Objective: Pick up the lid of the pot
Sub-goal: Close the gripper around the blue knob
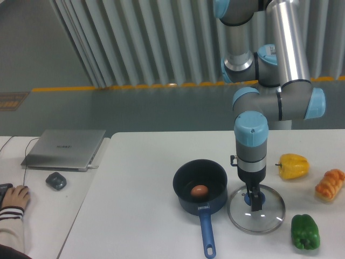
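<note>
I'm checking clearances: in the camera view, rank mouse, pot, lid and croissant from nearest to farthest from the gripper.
1. Lid: at the gripper's tips
2. Pot: picture left
3. Croissant: picture right
4. Mouse: far picture left, near the laptop

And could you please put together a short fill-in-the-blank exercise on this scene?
1. The pincer is at the blue knob of the transparent ____.
2. The long handle of the pot is coloured ____.
3. The nearer pepper is green; the farther pepper is coloured ____.
4. The mouse lies in front of the closed ____.

Missing words: lid; blue; yellow; laptop.
</note>
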